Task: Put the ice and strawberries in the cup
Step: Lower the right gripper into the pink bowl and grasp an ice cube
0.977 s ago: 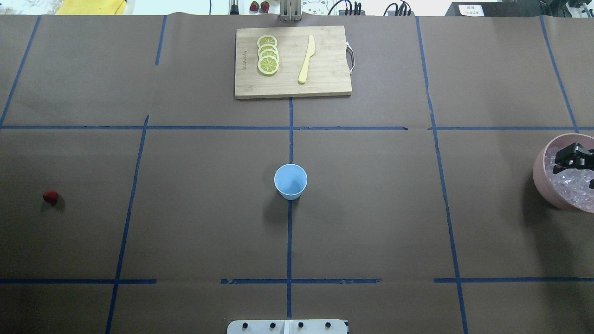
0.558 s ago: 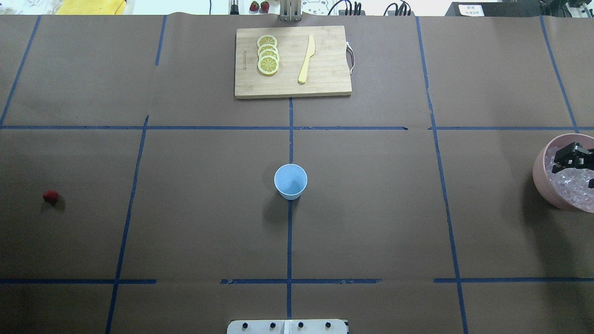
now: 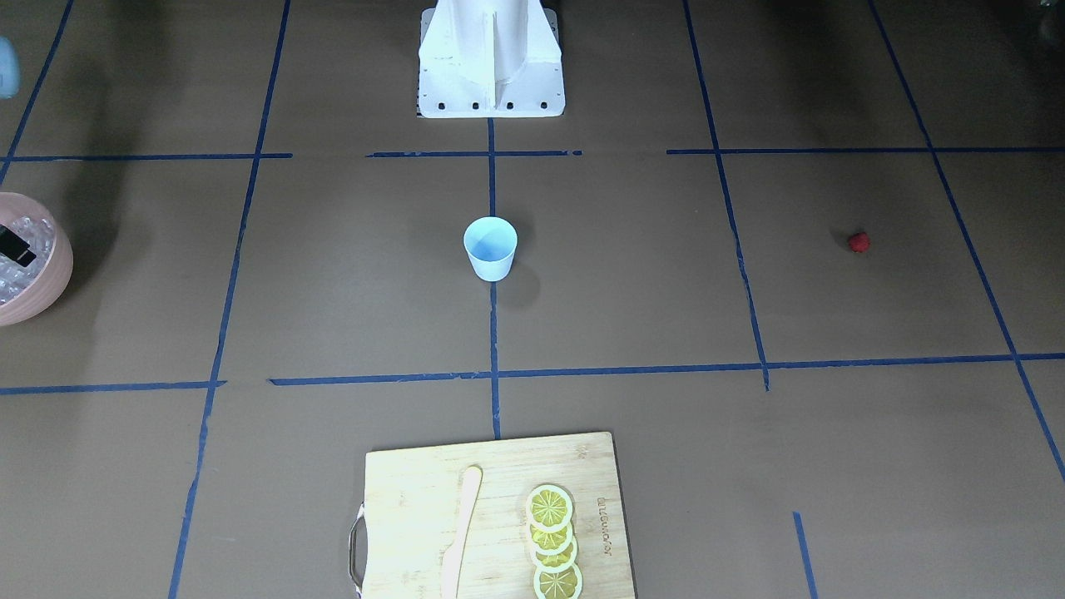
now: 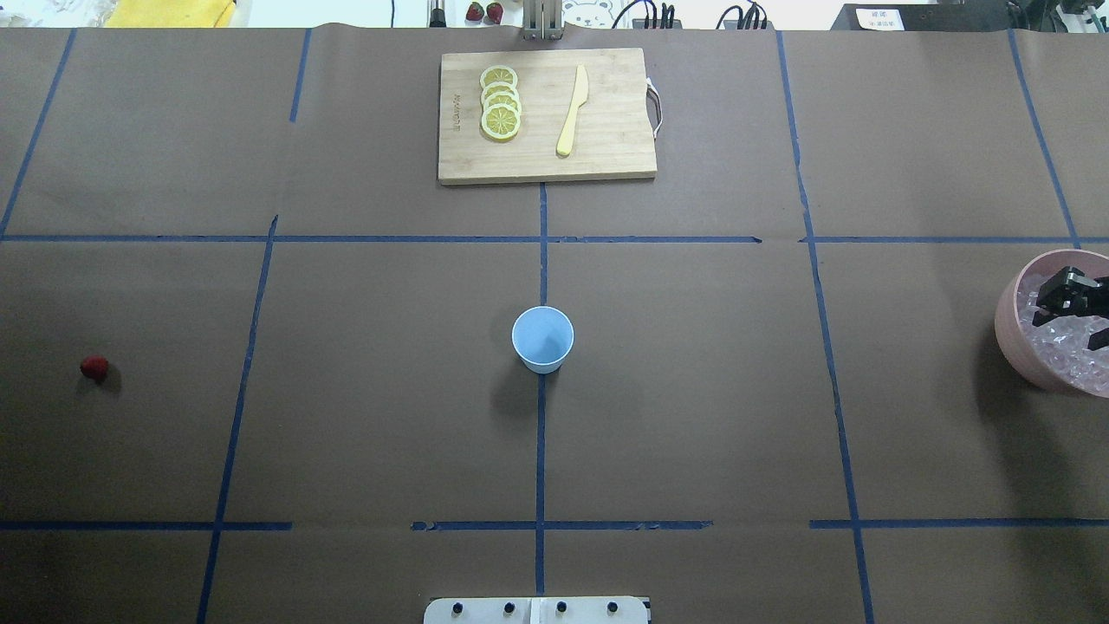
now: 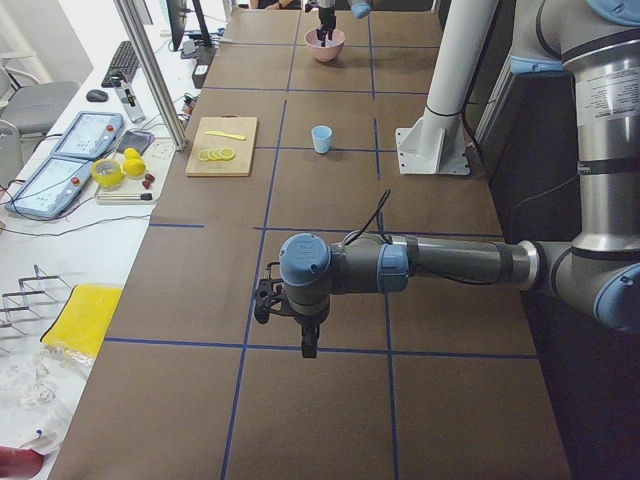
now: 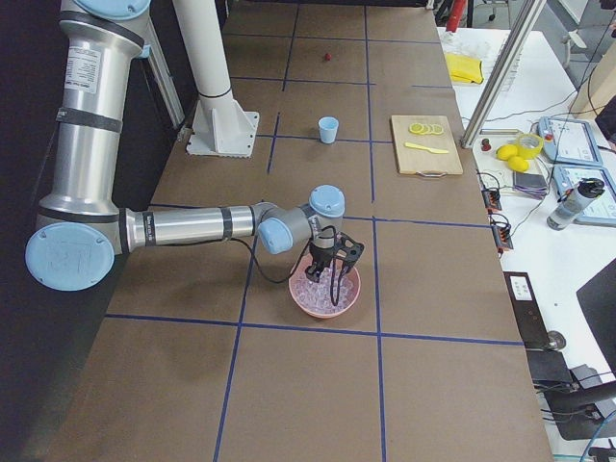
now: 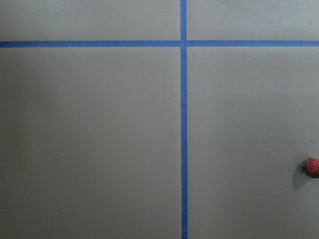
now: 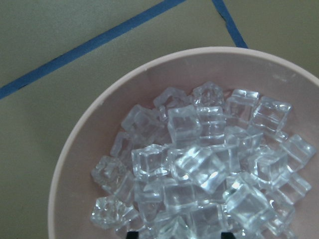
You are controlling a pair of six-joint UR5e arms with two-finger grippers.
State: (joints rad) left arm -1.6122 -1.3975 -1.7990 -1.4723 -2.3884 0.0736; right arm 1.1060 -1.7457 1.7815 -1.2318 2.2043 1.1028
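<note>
Over the round pink bowl [image 4: 1009, 338] at the right end of the brown-papered desk [image 4: 693, 390], we see the right pincer [image 4: 1077, 314] hanging with jaws parted and nothing between them, tips pointing down at the heaped clear, glassy ice cubes [image 8: 199, 164]. We find the small pale-blue tapered cup [image 4: 542, 338] upright at the desk's centre, well apart from the bowl. The tiny red strawberry [image 4: 94, 367] lies near the left end. Whether the left pincer [image 5: 290, 325] is open, we cannot tell.
</note>
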